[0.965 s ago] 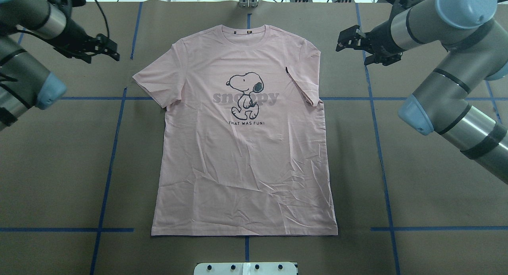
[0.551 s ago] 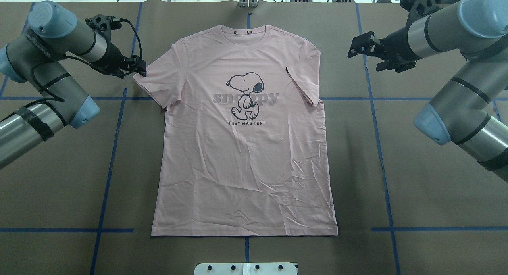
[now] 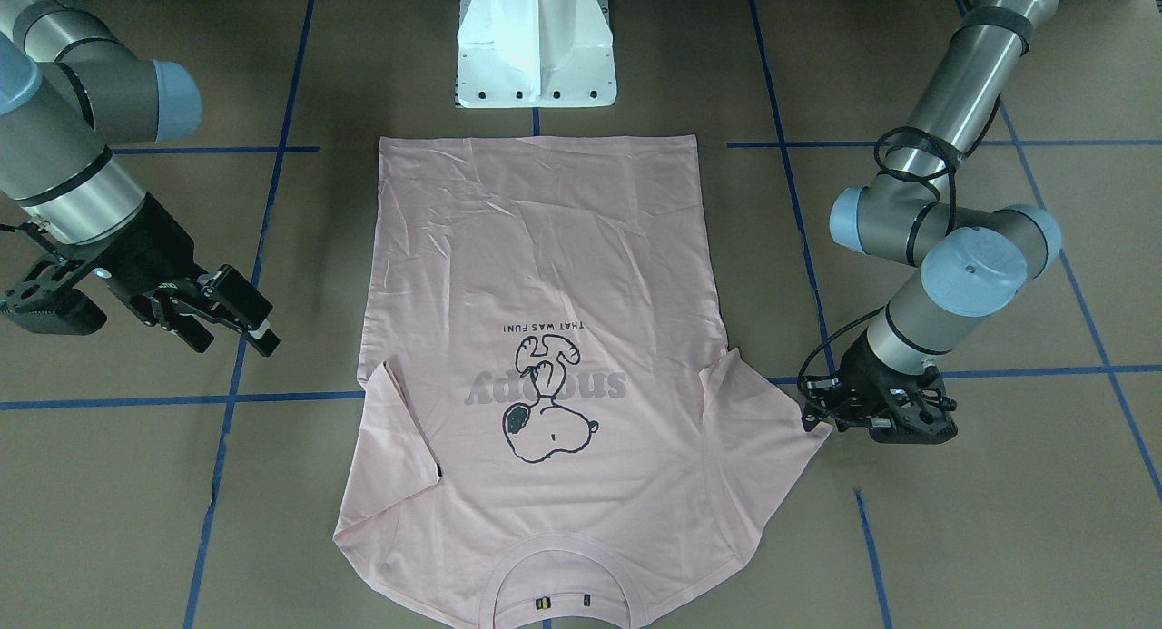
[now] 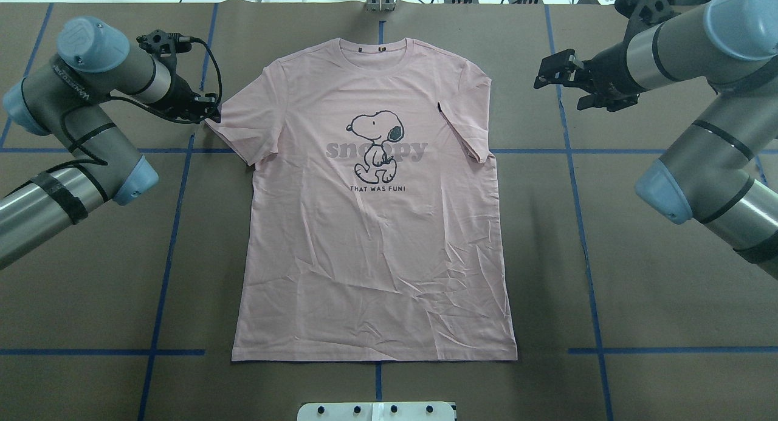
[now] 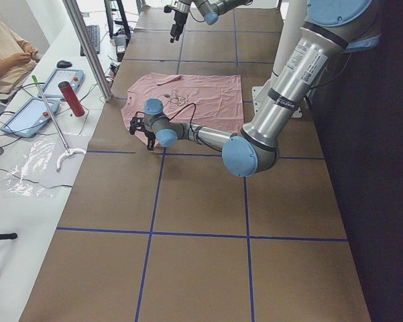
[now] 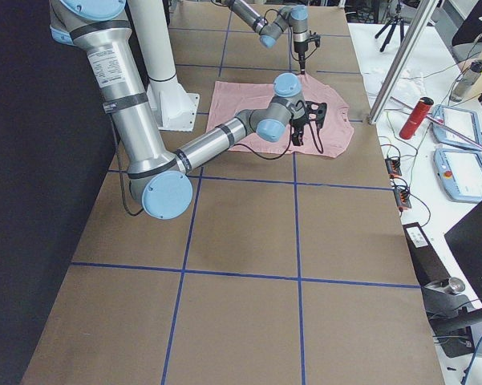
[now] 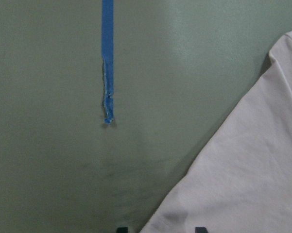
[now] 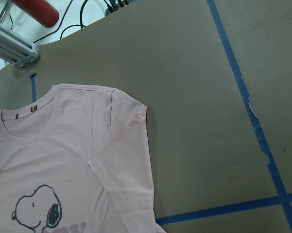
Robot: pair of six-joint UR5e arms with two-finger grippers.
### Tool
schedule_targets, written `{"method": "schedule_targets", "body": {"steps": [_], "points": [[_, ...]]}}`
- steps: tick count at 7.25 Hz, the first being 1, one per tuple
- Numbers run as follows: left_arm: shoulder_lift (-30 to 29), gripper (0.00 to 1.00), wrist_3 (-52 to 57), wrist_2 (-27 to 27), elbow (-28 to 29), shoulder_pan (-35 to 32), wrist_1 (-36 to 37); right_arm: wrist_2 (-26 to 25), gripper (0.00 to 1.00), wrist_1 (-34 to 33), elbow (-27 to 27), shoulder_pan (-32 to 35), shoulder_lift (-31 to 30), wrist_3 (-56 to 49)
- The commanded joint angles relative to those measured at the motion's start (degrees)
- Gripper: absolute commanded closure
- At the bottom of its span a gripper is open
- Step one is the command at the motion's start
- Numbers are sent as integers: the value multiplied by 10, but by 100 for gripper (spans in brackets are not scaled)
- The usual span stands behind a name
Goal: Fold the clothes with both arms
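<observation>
T-shirt (image 4: 374, 226), light pink, lies flat and print side up in the middle of the brown surface (image 4: 638, 275). Its hem is toward the white pedestal base (image 3: 536, 48) and its collar (image 4: 380, 47) toward the far edge. Some creasing shows across the lower half.

Sleeve on the robot's left (image 4: 243, 126) is spread outward. Sleeve on the robot's right (image 4: 471, 117) is folded inward over the shirt's front, with a small black tag (image 4: 439, 108) at its inner edge.

Left claw (image 4: 211, 113) is down low at the outer corner of the left sleeve. In the left wrist view its two fingertips (image 7: 200, 229) peek in at the bottom edge, spread, with the sleeve hem lying between them. Not pinching.

Right claw (image 4: 558, 84) hangs above bare surface, well apart from the right sleeve, beside a blue tape line (image 4: 574, 214). Its fingers are spread, nothing between them. Its wrist camera looks down on the collar, the right sleeve and part of the cartoon print (image 8: 36, 208).
</observation>
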Motion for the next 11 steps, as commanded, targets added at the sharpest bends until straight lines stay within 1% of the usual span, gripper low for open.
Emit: {"method": "schedule_targets", "body": {"steps": [1,2,3,6,7,8,9,10,11], "points": [[0,58,1,1,1,0,0,0,0,0,-1,0,0,-1],[0,72,1,11,1,0,0,0,0,0,-3,-1,0,-1],[0,100,2,17,1,0,0,0,0,0,-4,0,-1,-2],[-7,100,-4,17,-11,0,-2,-2,0,0,-5,-1,-2,-2],[-15,100,-14,16,-27,0,3,-2,0,0,-4,-1,-1,-1],[-29,100,-71,16,-33,5,0,-2,0,0,-4,-1,-2,-1],[-63,100,-127,18,-29,41,3,-2,0,0,-4,-1,-2,-1],[-77,100,-143,24,-16,55,3,-2,0,0,-7,-1,-2,-2],[-100,100,-146,44,8,56,-1,-2,0,0,-7,-1,-2,-2]]}}
